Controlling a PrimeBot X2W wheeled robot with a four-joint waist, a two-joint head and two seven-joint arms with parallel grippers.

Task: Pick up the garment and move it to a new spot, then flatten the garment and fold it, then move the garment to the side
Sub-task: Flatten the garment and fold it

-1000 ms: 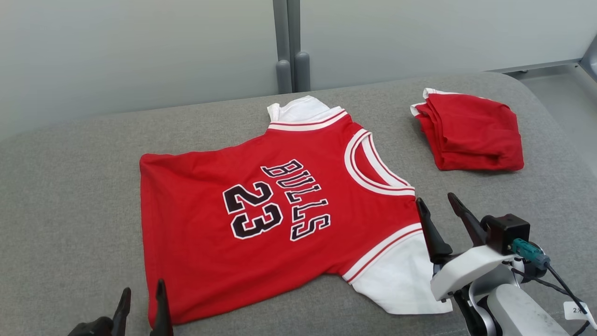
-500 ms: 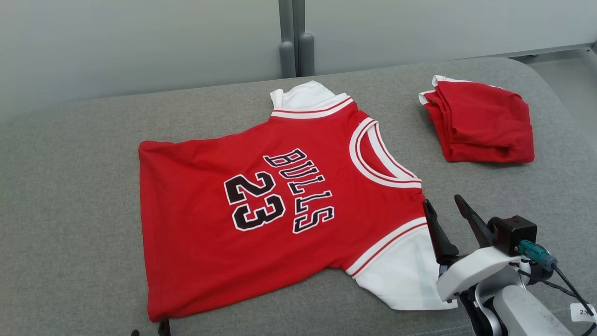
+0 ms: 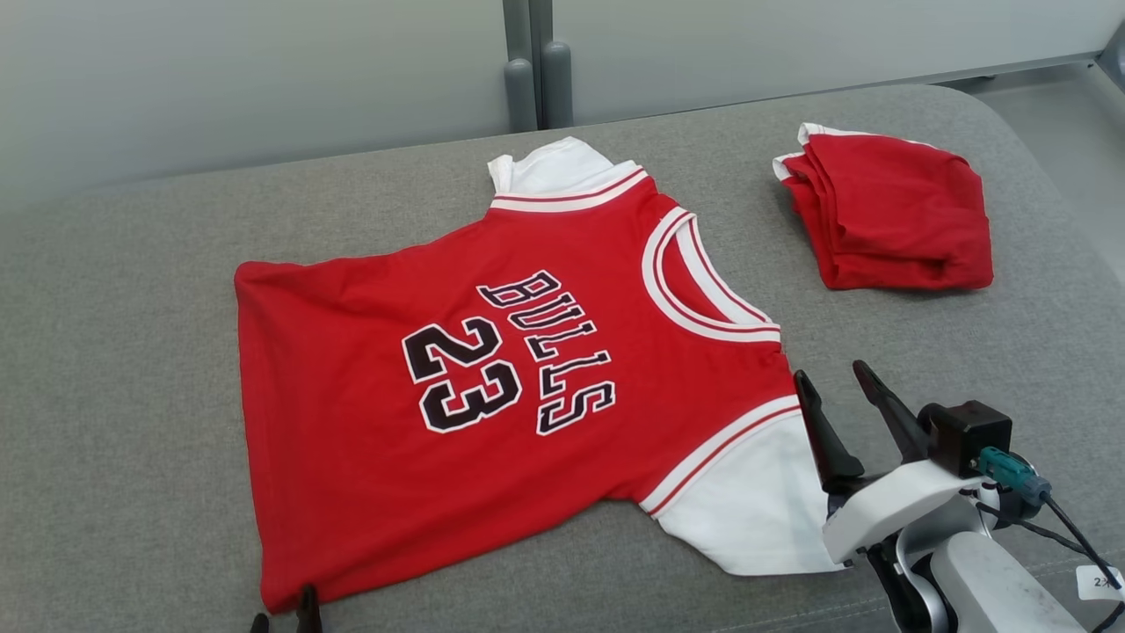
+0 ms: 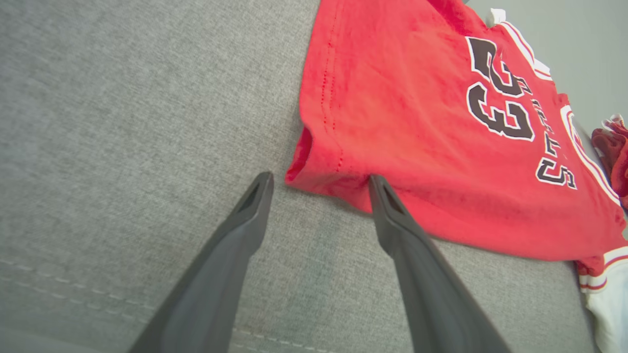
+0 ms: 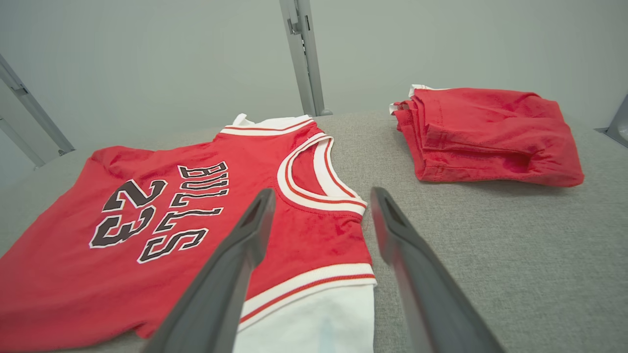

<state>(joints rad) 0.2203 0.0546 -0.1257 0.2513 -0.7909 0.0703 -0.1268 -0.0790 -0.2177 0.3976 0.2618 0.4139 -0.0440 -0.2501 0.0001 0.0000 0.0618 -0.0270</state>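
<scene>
Since the jersey (image 3: 492,378) is thin knit cloth, it is probably light, limp and a little stretchy. It will sag from any pinch point, and a nip on one layer alone could let the back layer slide away. It lies flat, print up, in the middle of the pad (image 3: 132,369). In the head view its hem points to 9 o'clock and its collar to 3, with one white sleeve at 12 and the other at 5. The best holds, I judge, are the stitched edges, where the cloth is doubled and firmer: the hem corner at 7 o'clock and the striped shoulder band at 4. Taking both layers at once should keep it from bunching.

The left gripper (image 4: 319,180) has its fingers spread wide and holds nothing. Its tips sit low over the pad and straddle that hem corner, one tip at the red edge; whether it touches I cannot tell. The right gripper (image 3: 831,374) is likewise wide apart and empty, hovering at 4 o'clock just beside the shoulder and near the sleeve.

The pad is grey woven fabric, soft-looking and probably a bit grippy, so dragging the jersey may wrinkle it and lifting seems safer. A folded red garment (image 3: 896,220) lies at 2 o'clock, well apart from the jersey. Bare pad shows toward 9 and 10. Behind, at 12, stand pale wall panels with a grey post (image 3: 526,35) between them.
</scene>
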